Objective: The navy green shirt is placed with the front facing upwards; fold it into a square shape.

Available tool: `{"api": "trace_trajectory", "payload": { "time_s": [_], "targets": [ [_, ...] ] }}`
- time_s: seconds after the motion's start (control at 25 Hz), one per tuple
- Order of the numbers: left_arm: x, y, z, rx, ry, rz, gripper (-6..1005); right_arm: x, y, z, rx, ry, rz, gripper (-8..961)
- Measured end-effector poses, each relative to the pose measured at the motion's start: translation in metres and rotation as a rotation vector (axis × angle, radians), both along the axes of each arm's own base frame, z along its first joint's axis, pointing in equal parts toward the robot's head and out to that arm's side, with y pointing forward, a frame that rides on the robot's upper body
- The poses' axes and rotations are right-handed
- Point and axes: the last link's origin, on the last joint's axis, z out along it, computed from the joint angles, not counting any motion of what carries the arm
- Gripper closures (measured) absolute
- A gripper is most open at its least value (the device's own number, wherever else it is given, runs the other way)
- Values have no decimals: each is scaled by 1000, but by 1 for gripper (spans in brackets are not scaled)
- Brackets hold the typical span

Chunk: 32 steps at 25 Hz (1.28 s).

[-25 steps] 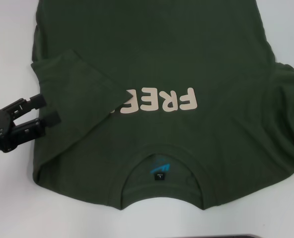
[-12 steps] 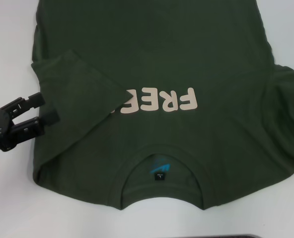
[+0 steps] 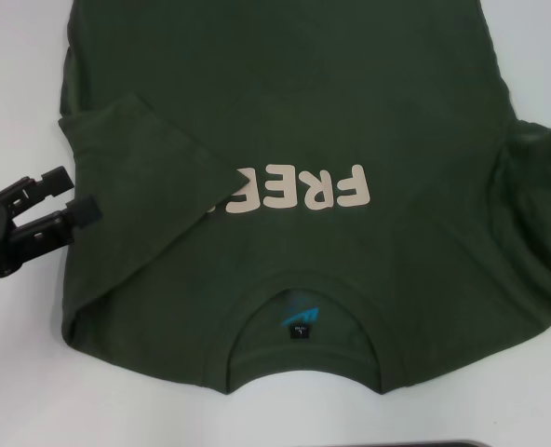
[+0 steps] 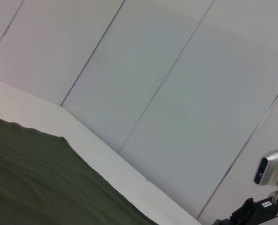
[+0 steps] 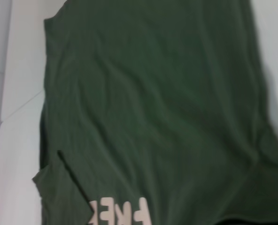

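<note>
White desk [image 3: 15, 372] carries the navy green shirt [image 3: 350, 112], front up, one sleeve folded in. Left end effector [image 3: 63, 196], fingers apart, sits just beside that folded edge. Right end effector barely in view, can't tell if open or shut. Risk: snagging, undoing fold.

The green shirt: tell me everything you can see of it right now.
The dark olive-green cotton-looking T-shirt lies flat, front up, on the white table, collar nearest the robot. Cream lettering crosses the chest; a small blue neck label shows. One sleeve is folded inward, partly covering the lettering. The open left tool sits beside it, not touching.
</note>
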Motion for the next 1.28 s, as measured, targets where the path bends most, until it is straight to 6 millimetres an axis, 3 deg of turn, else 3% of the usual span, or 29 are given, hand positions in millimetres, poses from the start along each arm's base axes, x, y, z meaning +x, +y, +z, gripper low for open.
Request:
{"api": "trace_trajectory", "payload": {
  "time_s": [0.4, 0.6, 0.92, 1.12, 1.28],
  "targets": [
    [-1, 4, -1, 14, 8, 14, 80, -27, 14, -12, -17, 98, 48, 942],
    [-1, 5, 0, 16, 8, 13, 79, -36, 19, -28, 2, 201, 43, 942],
    [-1, 5, 0, 23, 6, 18, 79, -28, 19, -60, 11, 213, -22, 942],
    [-2, 5, 2, 32, 4, 23, 80, -22, 18, -70, 12, 208, -57, 941],
    [-3, 4, 2, 33, 4, 26, 80, -23, 18, -73, 19, 220, -62, 850]
  ]
}}
